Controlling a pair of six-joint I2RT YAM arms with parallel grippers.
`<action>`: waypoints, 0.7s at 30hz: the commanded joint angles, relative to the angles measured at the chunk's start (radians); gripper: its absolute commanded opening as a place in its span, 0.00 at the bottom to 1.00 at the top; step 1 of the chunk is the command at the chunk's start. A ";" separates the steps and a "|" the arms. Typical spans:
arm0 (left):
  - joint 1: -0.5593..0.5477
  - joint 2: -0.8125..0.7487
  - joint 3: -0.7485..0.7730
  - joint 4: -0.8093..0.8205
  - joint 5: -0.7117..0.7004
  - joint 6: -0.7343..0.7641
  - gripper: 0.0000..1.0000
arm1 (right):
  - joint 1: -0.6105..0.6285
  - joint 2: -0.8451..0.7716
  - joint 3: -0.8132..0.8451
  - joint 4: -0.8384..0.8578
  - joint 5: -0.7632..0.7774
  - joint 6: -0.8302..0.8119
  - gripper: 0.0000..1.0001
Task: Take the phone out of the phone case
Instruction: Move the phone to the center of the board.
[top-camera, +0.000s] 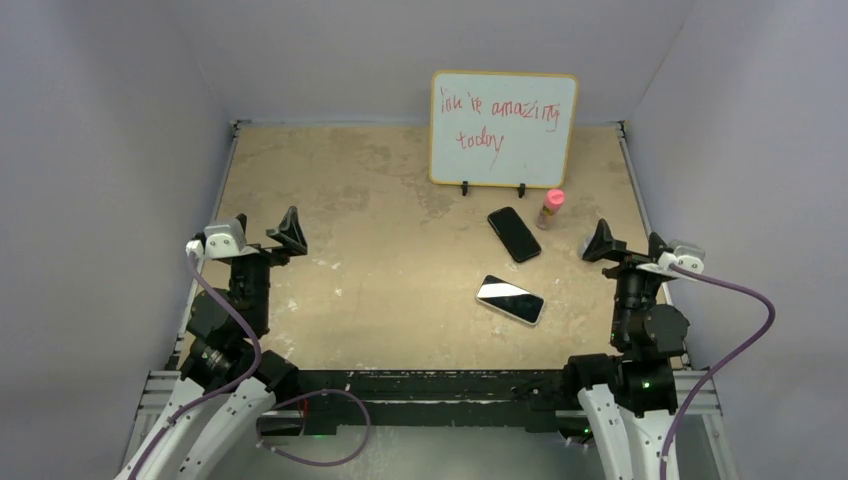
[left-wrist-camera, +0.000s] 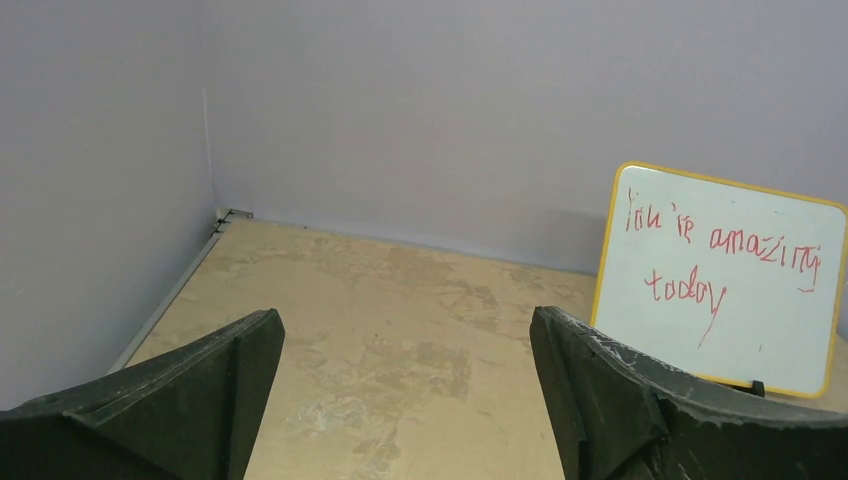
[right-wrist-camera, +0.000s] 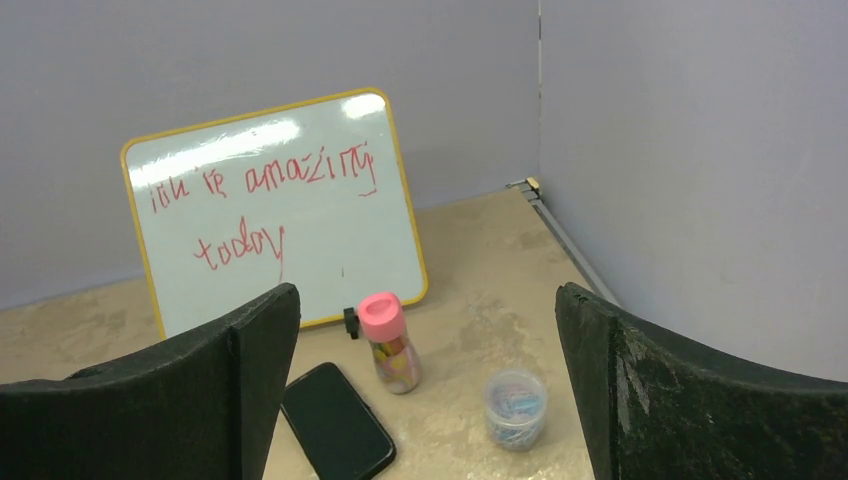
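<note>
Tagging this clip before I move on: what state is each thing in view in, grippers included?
left gripper: open, empty.
right gripper: open, empty.
white-edged phone: flat, screen up, unlit; cased or bare, cannot tell.
black slab: flat, apart from it; phone or case, cannot tell.
whiteboard: upright, red writing.
pink-capped bottle: upright, capped.
clear tub: upright, clips inside.

Setting: robotics lab test cell, a boxed-in bench.

Evidence:
- Plain grey-lilac panel walls (top-camera: 100, 150) close off the worn, stained tan surface (top-camera: 380, 220) on three sides.
- Slotted aluminium framing (top-camera: 160, 385) at the near edge.
- The left arm (top-camera: 235, 310) and right arm (top-camera: 640, 320) are mounted there.
- Purple cable (top-camera: 745, 330) loops loosely from the wrists.
- A small whiteboard (top-camera: 503, 128) with a red handwritten note stands by the back wall.
</note>
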 joint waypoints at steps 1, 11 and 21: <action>0.007 -0.002 0.012 0.007 -0.003 -0.016 1.00 | -0.004 -0.003 0.022 0.028 0.019 0.002 0.99; 0.006 -0.041 0.033 -0.034 0.006 -0.050 1.00 | -0.002 0.178 0.130 -0.117 0.000 0.170 0.99; 0.006 -0.085 0.079 -0.144 0.053 -0.104 1.00 | -0.004 0.531 0.456 -0.567 -0.143 0.238 0.99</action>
